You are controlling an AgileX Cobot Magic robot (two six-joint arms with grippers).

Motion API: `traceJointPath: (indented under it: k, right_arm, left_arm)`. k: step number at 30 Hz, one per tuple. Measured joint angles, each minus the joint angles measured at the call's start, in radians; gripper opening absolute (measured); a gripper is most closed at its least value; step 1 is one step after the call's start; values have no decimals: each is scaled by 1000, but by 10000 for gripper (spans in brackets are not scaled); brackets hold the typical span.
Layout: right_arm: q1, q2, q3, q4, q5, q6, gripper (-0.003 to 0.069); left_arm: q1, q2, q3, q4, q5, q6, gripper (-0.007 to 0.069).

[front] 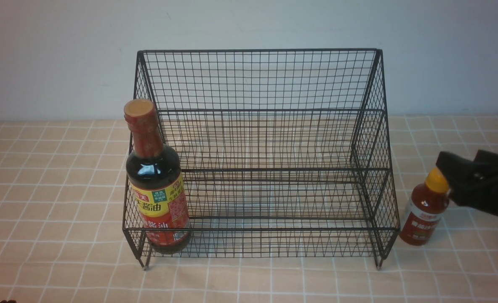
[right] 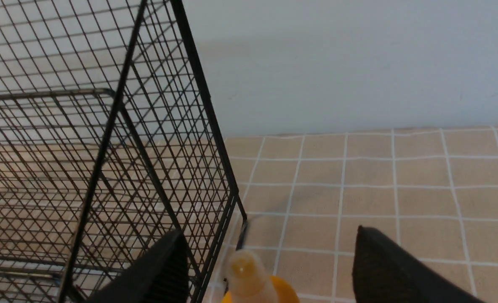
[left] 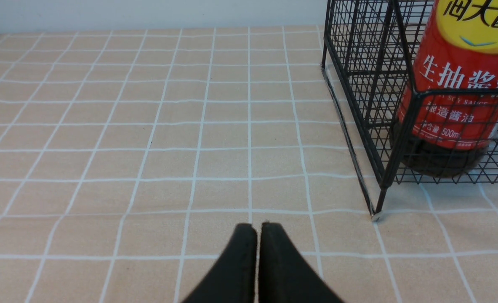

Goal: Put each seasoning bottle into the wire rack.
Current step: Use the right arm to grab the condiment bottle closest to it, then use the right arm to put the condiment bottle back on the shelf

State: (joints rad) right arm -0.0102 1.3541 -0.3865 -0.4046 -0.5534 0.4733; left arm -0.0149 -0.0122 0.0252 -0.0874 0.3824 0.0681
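The black wire rack [front: 261,168] stands in the middle of the table. The tall dark soy-sauce bottle [front: 157,185] stands upright in the rack's lower tier at its left end; it also shows in the left wrist view [left: 459,92]. The small red sauce bottle [front: 424,208] with a yellow nozzle cap [right: 249,277] stands on the table just right of the rack. My right gripper [front: 453,172] is open at the cap's height, its fingers apart on either side of the cap [right: 270,252], not touching it. My left gripper [left: 257,229] is shut and empty, low over the table left of the rack.
The table has a tan checked cloth [front: 55,202]. A pale wall [front: 249,25] rises close behind the rack. The rack's right side [right: 215,168] stands right next to the small bottle and one right finger.
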Motion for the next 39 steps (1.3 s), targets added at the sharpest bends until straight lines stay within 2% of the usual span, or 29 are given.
traceJointPath:
  k: [4,5,6,7,14,19,22,26,29,31,33,35,39]
  right_arm:
    - [0,105,-4,11,-85,-17,449]
    - [0,137,-7,11,-102,-18,398]
    - [0,141,-7,11,-106,-18,379]
    - [0,156,-7,4,-113,-25,281]
    - [-1,37,-6,-30,-62,-21,286]
    - [-1,-180,-33,-98,92,-12,286]
    - [-1,-295,-62,-158,221,52,286]
    - [-1,-437,-89,-314,276,259,286]
    - [-1,-490,-90,-480,191,451,286]
    - [-1,-502,-98,-643,78,611,286]
    - [-1,-487,-108,-748,-30,719,286]
    - [-1,-466,-117,-799,-97,755,286]
    - [-1,-403,-139,-825,-166,755,286]
  left_arm:
    - [0,0,0,0,0,0,-7]
    - [0,0,0,0,0,0,-7]
    - [0,0,0,0,0,0,-7]
    - [0,0,0,0,0,0,-7]
    - [1,0,0,-1,0,0,-7]
    - [1,0,0,-1,0,0,-7]
    - [1,0,0,-1,0,0,-7]
    - [1,0,0,-1,0,0,-7]
    - [1,0,0,-1,0,0,-7]
    - [1,0,0,-1,0,0,-7]
    - [1,0,0,-1,0,0,-7]
    - [1,0,0,-1,0,0,-7]
    - [1,0,0,-1,0,0,-7]
